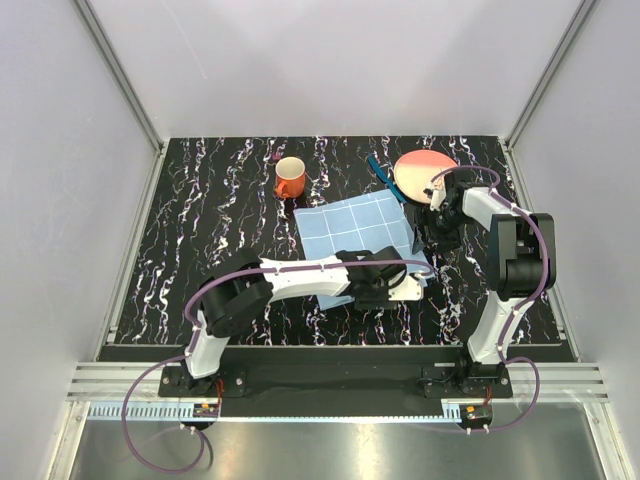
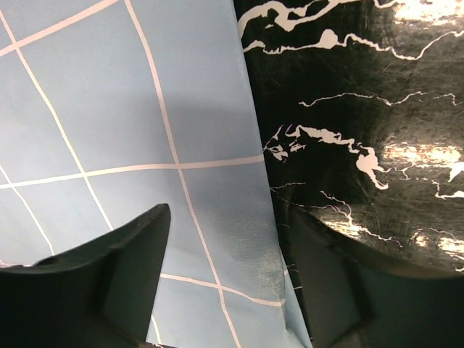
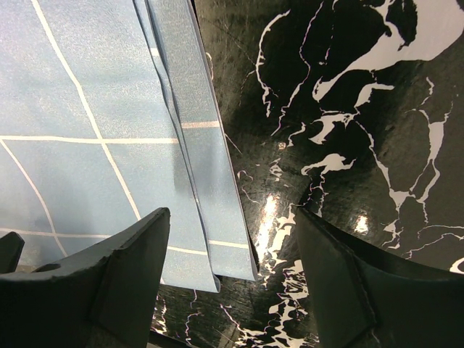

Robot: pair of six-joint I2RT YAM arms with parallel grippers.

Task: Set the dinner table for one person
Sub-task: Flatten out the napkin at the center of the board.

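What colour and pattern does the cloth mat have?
The mat is light blue with thin white grid lines, clearest in the left wrist view.

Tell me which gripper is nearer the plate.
Right. The right gripper hangs just this side of the plate; the left gripper is farther, at the mat's near right corner.

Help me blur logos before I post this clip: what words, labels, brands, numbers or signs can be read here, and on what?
No text can be read in any view.
The orange mug, the plate, the blue checked mat and the dinner table show no lettering.
The small orange tags by the arm bases: too small to read.
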